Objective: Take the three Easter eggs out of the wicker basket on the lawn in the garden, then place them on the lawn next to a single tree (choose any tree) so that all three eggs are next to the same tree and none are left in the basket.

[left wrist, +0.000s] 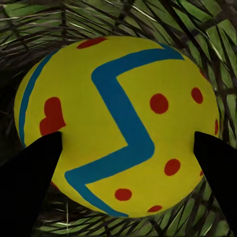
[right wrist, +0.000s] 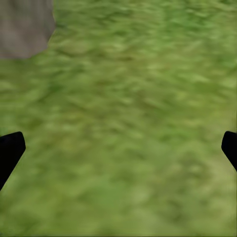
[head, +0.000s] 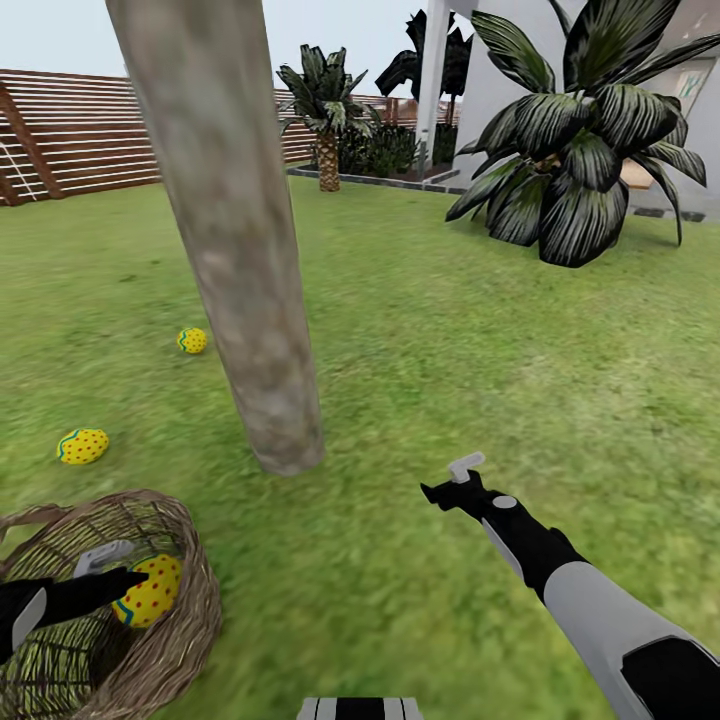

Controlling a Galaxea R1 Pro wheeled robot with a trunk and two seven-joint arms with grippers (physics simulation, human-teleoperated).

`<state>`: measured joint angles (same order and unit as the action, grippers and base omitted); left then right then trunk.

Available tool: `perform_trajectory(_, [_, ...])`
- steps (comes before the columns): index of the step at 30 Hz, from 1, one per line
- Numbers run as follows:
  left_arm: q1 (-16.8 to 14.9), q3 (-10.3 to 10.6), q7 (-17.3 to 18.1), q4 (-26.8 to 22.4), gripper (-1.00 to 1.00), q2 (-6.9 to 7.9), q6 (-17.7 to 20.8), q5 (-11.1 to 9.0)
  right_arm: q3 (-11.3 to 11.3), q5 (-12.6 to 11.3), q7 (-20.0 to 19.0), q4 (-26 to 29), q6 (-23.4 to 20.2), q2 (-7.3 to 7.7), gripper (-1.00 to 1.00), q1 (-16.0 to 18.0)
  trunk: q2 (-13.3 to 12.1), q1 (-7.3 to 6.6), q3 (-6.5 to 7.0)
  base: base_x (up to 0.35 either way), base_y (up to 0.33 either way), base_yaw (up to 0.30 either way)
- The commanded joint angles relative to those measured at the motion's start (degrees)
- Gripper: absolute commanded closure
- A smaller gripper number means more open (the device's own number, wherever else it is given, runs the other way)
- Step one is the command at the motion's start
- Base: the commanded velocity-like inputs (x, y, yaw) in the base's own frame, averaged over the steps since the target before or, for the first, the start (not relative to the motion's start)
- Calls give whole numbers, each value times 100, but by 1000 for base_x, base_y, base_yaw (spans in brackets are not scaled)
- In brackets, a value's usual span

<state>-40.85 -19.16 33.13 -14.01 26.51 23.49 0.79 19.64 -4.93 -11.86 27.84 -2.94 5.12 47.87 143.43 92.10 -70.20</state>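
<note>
The left hand (left wrist: 126, 148) grips an egg (left wrist: 118, 123) inside the basket (head: 190, 600), its fingers across the egg's width; the tree (head: 270, 400) stands ahead to the right.

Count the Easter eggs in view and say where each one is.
3. One egg lies on the lawn left of the tree; a second egg lies nearer the wicker basket; the third egg is inside it, at the left gripper.
</note>
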Motion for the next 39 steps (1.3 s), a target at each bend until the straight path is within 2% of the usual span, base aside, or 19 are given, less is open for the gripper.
perform_trajectory(1, [-2, -44, 20, -4, 100, -4, 50, 12, 31, -52, 0, 11, -31, 8, -100, 3, 2, -1, -5, 0, 73, 0])
perform_trajectory(3, [-2, -44, 10, 0, 100, -25, 44, 17, 32, -52, 0, 11, -31, 7, -100, 3, 2, -1, -5, 0, 23, 0])
perform_trajectory(5, [-2, -50, 7, 0, 100, -122, 49, 17, 36, -52, 0, 11, -31, 7, -100, 3, 2, -1, -5, 0, 7, 0])
perform_trajectory(9, [-2, -47, -4, 4, 100, -160, 52, 17, 39, -51, 0, 11, -31, -2, -100, 3, 2, -1, -5, 0, 136, 0])
perform_trajectory(31, [-3, -52, -34, 78, 100, -164, 41, 14, 40, -52, 0, 2, -31, -2, -100, 3, 2, -1, -5, 0, 3, 0])
perform_trajectory(39, [-2, -52, -52, 83, 100, -172, 33, 18, 38, -52, 0, 2, -31, -2, -100, 3, -9, -22, 173, 0, 0, 0])
